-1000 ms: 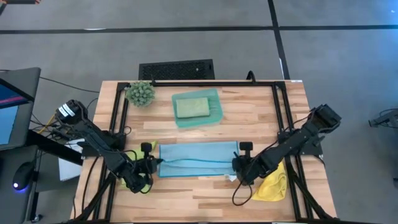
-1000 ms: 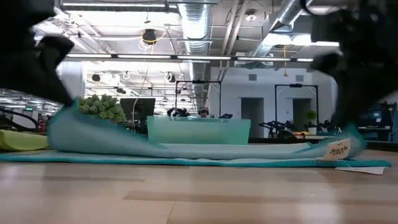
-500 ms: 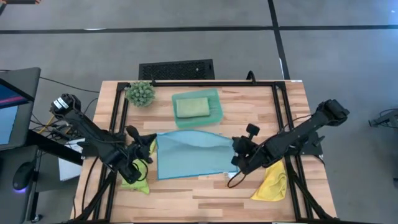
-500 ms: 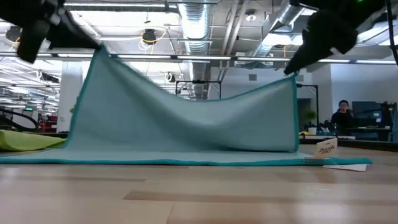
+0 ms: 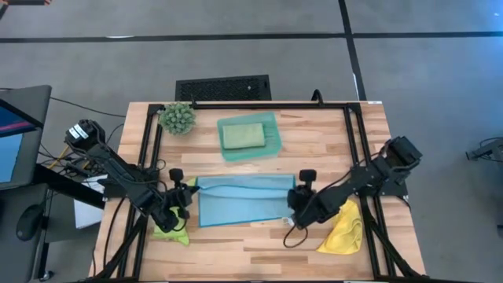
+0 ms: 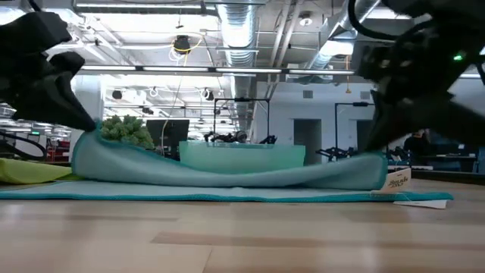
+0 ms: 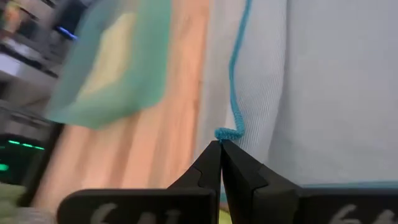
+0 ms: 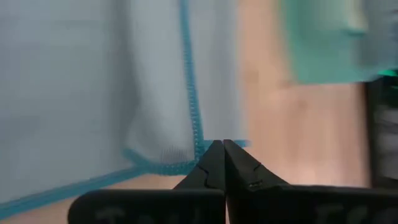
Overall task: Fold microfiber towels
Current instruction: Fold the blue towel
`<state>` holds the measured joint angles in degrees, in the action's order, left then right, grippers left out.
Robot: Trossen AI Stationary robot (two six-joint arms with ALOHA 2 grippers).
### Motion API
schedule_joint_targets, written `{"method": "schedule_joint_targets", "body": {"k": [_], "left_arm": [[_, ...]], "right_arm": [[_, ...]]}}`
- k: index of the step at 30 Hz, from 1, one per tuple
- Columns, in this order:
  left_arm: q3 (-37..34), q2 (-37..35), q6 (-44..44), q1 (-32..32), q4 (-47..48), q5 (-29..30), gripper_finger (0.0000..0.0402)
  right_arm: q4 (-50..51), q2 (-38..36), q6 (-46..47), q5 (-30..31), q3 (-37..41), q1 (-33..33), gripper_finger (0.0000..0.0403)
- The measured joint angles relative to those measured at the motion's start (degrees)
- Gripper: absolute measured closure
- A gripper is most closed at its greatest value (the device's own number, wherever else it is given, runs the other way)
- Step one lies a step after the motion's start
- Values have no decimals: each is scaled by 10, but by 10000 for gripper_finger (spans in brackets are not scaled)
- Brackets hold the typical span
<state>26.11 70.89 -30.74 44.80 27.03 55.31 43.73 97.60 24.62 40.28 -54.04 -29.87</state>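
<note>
The light blue towel [image 5: 240, 200] lies at the table's middle near side, its lower layer flat on the wood. Its two other corners are held a little above it, and the cloth between them sags. My left gripper [image 5: 189, 196] is shut on the left corner and my right gripper [image 5: 293, 206] on the right one. A lime green towel [image 5: 169, 233] lies under my left arm. A yellow towel [image 5: 343, 228] lies under my right arm. The pale sage towel [image 5: 242, 135] rests folded in the teal tray [image 5: 271, 145]. My left gripper pinches the blue towel's left corner [image 7: 227, 132] at its stitched edge between both fingertips, slanting down from the table's left. That corner [image 6: 85, 139] stands raised, the cloth sloping down from it onto the layer below. My right gripper pinches the right corner [image 8: 200, 152] where two stitched edges meet, slanting down from the table's right. The corner [image 6: 377, 163] is held just above the table, and the cloth hangs slack toward the middle.
A spiky green plant ball [image 5: 178, 118] stands at the far left corner, beside the teal tray. Black frame rails [image 5: 149, 149] run along both table sides. Bare wood [image 5: 251, 251] lies along the near edge. A white tag [image 6: 399, 180] hangs at the towel's right end.
Both grippers rose with the towel's two corners and swung toward the far edge, spreading the cloth up like a sheet. They then came down again. The held edge now sits low and the cloth sags over its lower layer, whose near edge stayed on the table.
</note>
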Motion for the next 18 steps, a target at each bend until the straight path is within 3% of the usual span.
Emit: {"method": "schedule_joint_targets", "body": {"k": [6, 8, 15, 18], "left_arm": [[0, 0, 18, -17, 0, 183, 401], [0, 0, 17, -32, 1, 213, 401], [0, 0, 17, -75, 0, 220, 401], [0, 0, 24, -74, 0, 202, 401]], "right_arm": [[75, -20, 88, 191, 0, 53, 394], [84, -30, 116, 220, 0, 80, 394], [80, -36, 100, 304, 0, 115, 395], [79, -36, 92, 302, 0, 104, 394]]}}
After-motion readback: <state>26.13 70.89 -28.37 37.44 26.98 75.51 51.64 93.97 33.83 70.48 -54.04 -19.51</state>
